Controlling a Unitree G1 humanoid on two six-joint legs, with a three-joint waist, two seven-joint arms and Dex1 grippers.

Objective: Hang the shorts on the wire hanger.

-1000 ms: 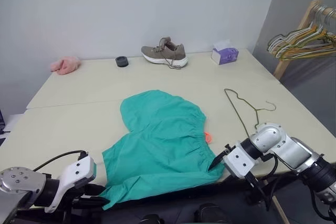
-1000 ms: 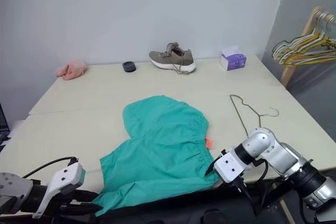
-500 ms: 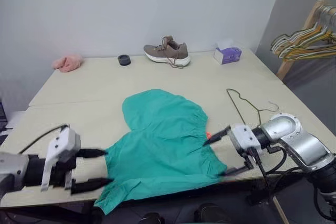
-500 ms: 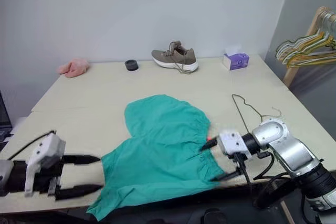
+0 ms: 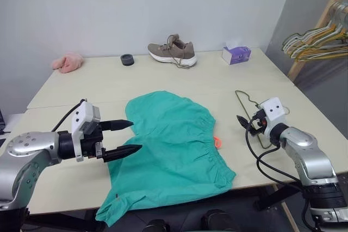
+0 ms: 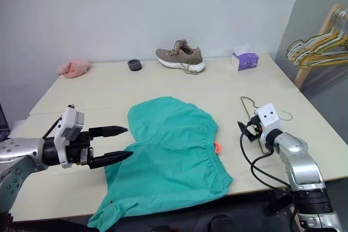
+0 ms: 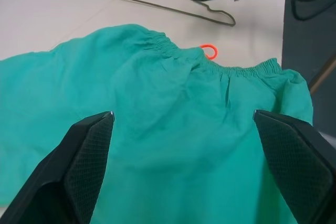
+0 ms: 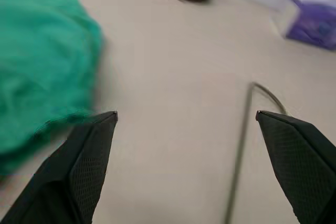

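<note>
Lying flat on the cream table [image 5: 65, 88], the teal-green shorts [image 5: 171, 150] spread across its near middle, one leg reaching toward the far side and the lower hem drooping over the near edge at the robot's left. Their gathered elastic waistband runs along the right-hand side of the cloth, with a small orange tag [image 5: 217, 142] sticking out from it onto the bare tabletop.

At the left edge of the shorts hovers the left gripper [image 5: 126, 137], its two black fingers spread wide and holding nothing; the fingertips point across the fabric toward the waistband, well above the cloth. In the left wrist view the shorts lie between and beyond the parted fingers.

Right of the shorts and apart from them, the olive-green wire hanger [image 5: 251, 118] lies flat on the table, its curled hook toward the right edge. The right gripper [image 5: 243, 123] sits just above the hanger's near part, fingers released and empty; whether they touch the wire cannot be told. In the right wrist view the wire runs between its parted fingers, with the shorts off to one side.

Along the far side stand a pink cloth [image 5: 67, 62], a small black round object [image 5: 127, 60], a grey-brown sneaker [image 5: 172, 52] and a purple tissue box [image 5: 236, 54]. Bunched hangers [image 5: 318, 39] hang on a wooden rail beyond the table's right end.
</note>
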